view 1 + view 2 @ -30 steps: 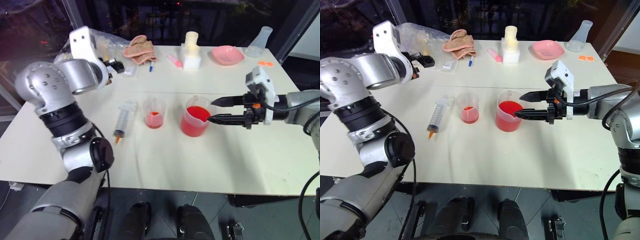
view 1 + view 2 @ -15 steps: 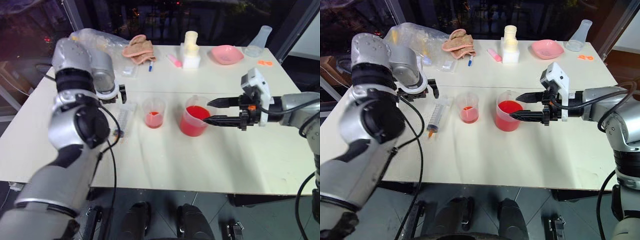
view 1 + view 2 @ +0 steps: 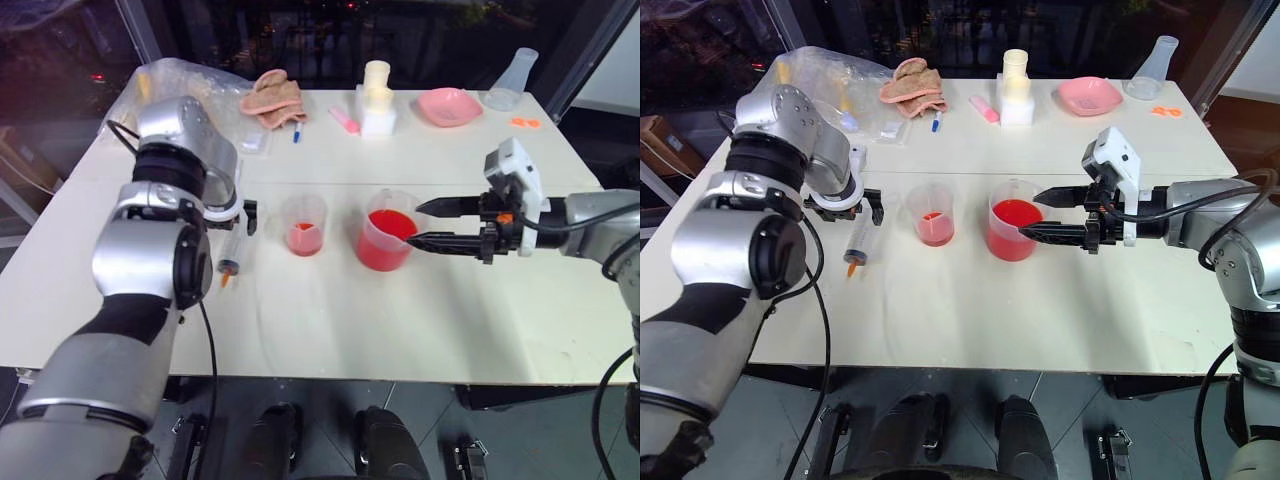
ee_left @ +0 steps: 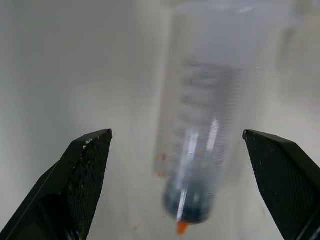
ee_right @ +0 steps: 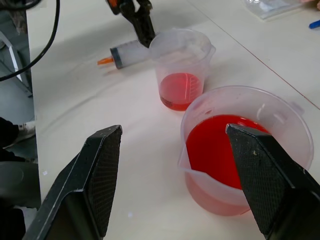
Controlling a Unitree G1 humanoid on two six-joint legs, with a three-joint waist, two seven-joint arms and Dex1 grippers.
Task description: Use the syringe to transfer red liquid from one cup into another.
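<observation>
Left gripper (image 4: 177,150) hangs pointing down over the large clear plastic syringe (image 3: 856,243), black fingers (image 4: 85,170) spread wide to either side of the barrel, not touching it, holding nothing. The syringe lies flat on the pale tabletop (image 3: 970,330), printed graduations along the barrel, dark plunger seal and small orange tip (image 3: 850,270) toward the near edge of the table.

Just right of the syringe stands the smaller, narrow clear plastic cup (image 3: 931,213), upright, with a shallow layer of bright red-pink liquid (image 5: 179,90) in the bottom. Next to it on the right, apart from it, stands the wide clear plastic measuring beaker (image 3: 1014,218) with a pouring spout, upright, roughly half full of the same red liquid.

Right gripper (image 3: 1040,213) sits level at the beaker's right side, fingers wide apart, one tip at the rim and one lower by the wall; whether they touch it I cannot tell. It has nothing clamped.

Far side of the table: crumpled clear plastic bag (image 3: 825,72), bunched peach cloth (image 3: 910,84), small blue pen-like item (image 3: 935,122), pink marker-like stick (image 3: 986,109), cream-white plastic bottle (image 3: 1014,86), shallow pink dish (image 3: 1088,95), clear conical flask (image 3: 1150,68).
</observation>
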